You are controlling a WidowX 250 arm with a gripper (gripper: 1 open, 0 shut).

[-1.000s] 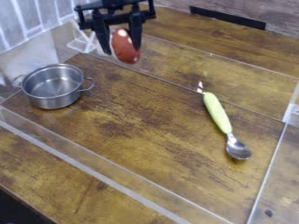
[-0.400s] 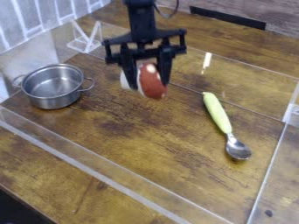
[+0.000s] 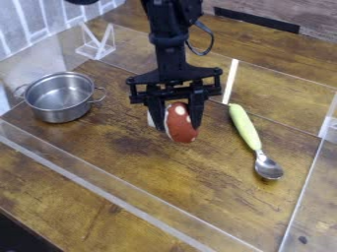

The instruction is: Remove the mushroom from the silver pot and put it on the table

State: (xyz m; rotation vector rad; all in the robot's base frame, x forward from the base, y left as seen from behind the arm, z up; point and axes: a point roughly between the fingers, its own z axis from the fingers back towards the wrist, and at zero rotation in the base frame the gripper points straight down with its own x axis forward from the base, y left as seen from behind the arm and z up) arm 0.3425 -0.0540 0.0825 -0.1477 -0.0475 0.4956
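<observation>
On the far left the silver pot (image 3: pixel 57 96) sits empty on the desk (image 3: pixel 118 138), its grey inside bare. That half of the job is done. A second ago I had the mushroom high near the back edge, just right of the pot; now I have carried it across toward the middle and down, so it hangs low over the planks.

At centre, the gripper (image 3: pixel 178 120) points straight down with its jaws pinching the mushroom (image 3: pixel 182 125), the red-brown cap facing me and pale stem showing at its left side. From this view I cannot tell whether the mushroom already touches the wood or hangs just above it. I judge the remaining step to be a short descent and a release.

To the right, the spoon (image 3: pixel 249 137) lies near the gripper but apart from it, with a thin white upright streak of light behind its handle. That is the tight side.

The clear low wall (image 3: pixel 93 187) runs across the front, well apart from the gripper. The open wood in front of the mushroom and to its left, between pot and spoon, gives me enough room to set it down and lift straight up.
</observation>
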